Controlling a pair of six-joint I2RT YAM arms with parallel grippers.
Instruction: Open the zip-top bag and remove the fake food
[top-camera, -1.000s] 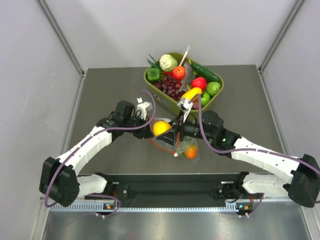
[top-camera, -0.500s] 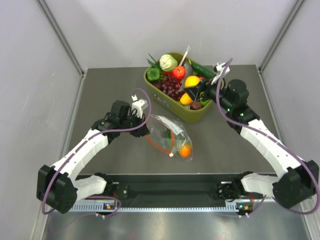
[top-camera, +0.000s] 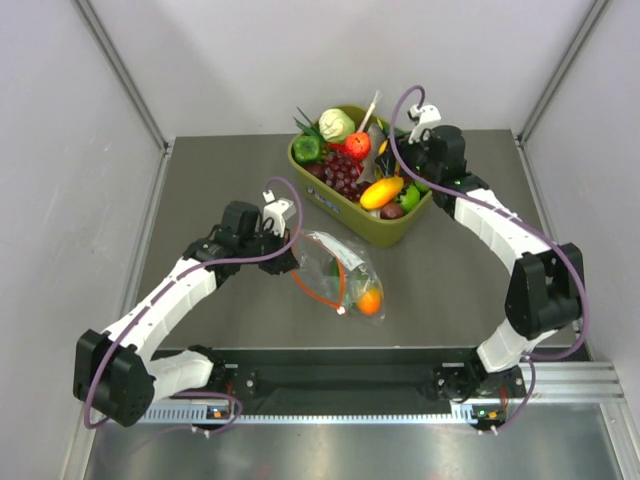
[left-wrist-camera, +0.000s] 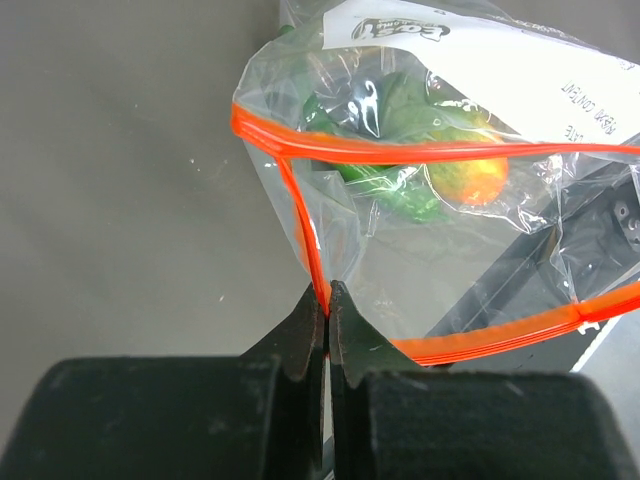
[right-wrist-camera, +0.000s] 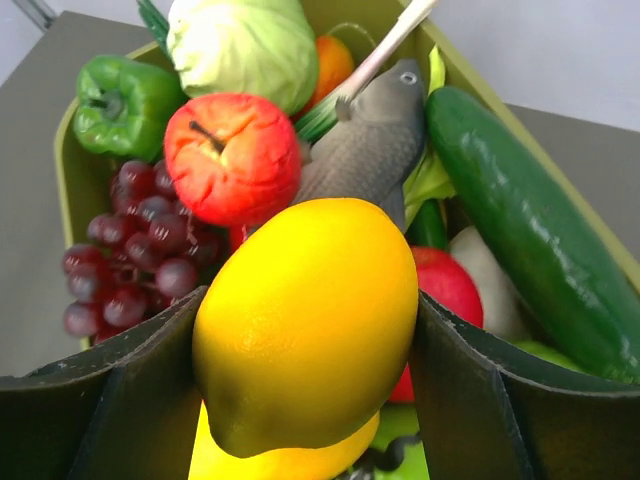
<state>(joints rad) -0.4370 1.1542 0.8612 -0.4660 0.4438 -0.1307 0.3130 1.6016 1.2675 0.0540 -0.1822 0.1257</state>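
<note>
The clear zip-top bag lies on the table with its mouth open; its orange-red zip strip gapes wide. Inside are an orange-and-green fruit, also seen in the top view, and a small green piece. My left gripper is shut on the zip strip at the bag's near edge, seen from above at the bag's left. My right gripper is shut on a yellow lemon and holds it over the olive-green tub, near its far right part.
The tub holds purple grapes, a red apple, a pale green cabbage, a green pepper, a grey fish, a cucumber, another red fruit and a yellow piece under the lemon.
My right gripper has carried the lemon from the bag's mouth back to over the tub. My left gripper stays shut on the bag, which has settled flatter.
</note>
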